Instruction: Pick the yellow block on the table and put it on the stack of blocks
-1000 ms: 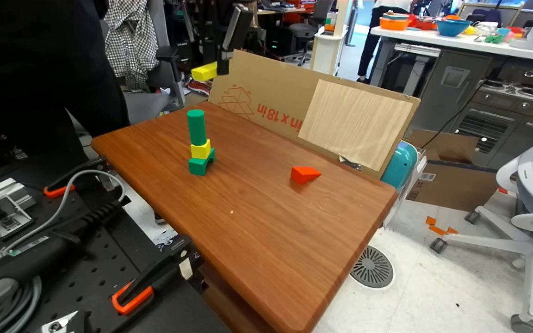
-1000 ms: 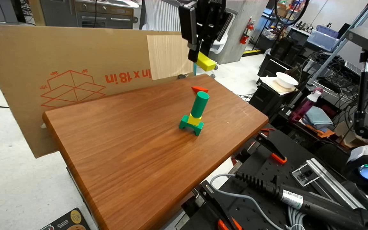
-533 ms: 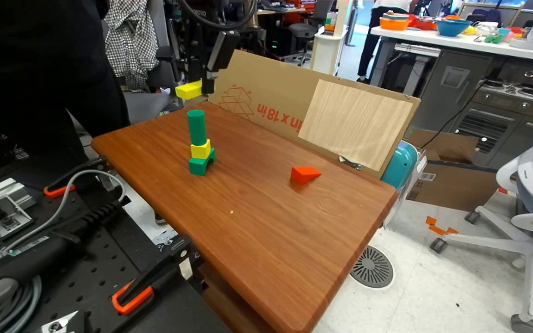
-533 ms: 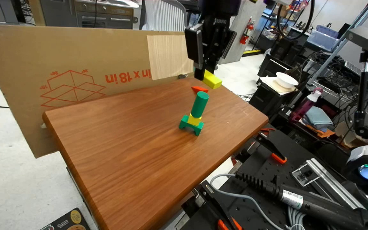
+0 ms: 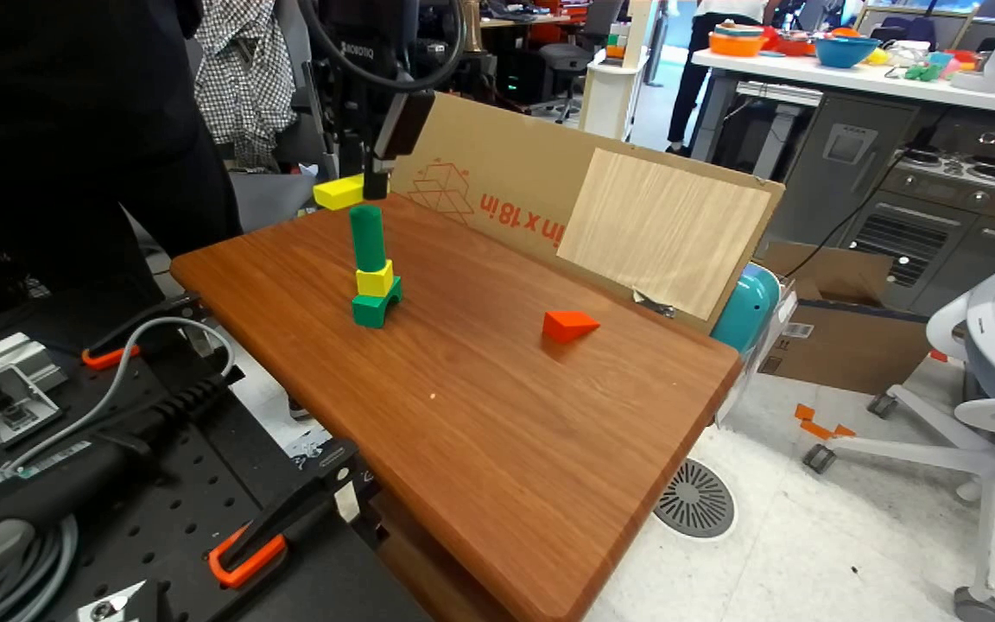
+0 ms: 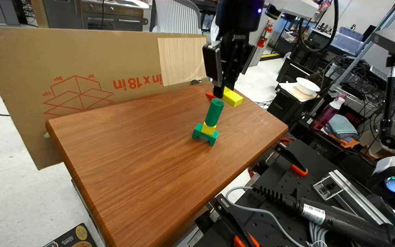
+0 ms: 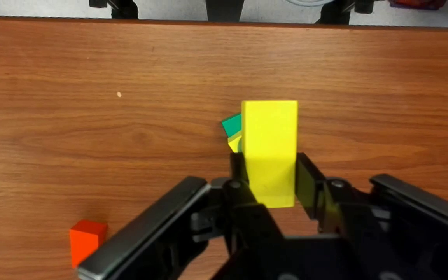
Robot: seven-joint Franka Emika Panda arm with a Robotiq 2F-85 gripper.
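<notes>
The gripper (image 7: 270,179) is pinching the yellow block (image 7: 269,140) by its two long sides; the fingertips (image 7: 307,177) are bearing on the end toward the hand, and the rest is jutting out beyond them. The block is hanging over the table (image 5: 480,406), close to the top of the stack of blocks (image 5: 369,259), which is standing at the far left in an exterior view. A green arch (image 5: 369,312) is forming the base, a smaller yellow piece (image 6: 208,129) is resting on it, and an upright green cylinder (image 6: 214,112) is crowning the column. A red-orange wedge (image 5: 568,326) is lying well apart, to the right.

The robot is presumably preparing the placement, and the chief hazard is probably arising from alignment. The cylinder is offering only a narrow round top, while the block's free end is projecting to the left of the column in an exterior view; a release with the block's middle lying off-axis would likely be tipping it. Because the hold is off-centre, early contact at the free end could be twisting the block between the fingers. Lowering too far, or brushing a fingertip against the cylinder, could be toppling the column. In the wrist view the block is hiding most of the stack, so the remaining clearance is not showing.
</notes>
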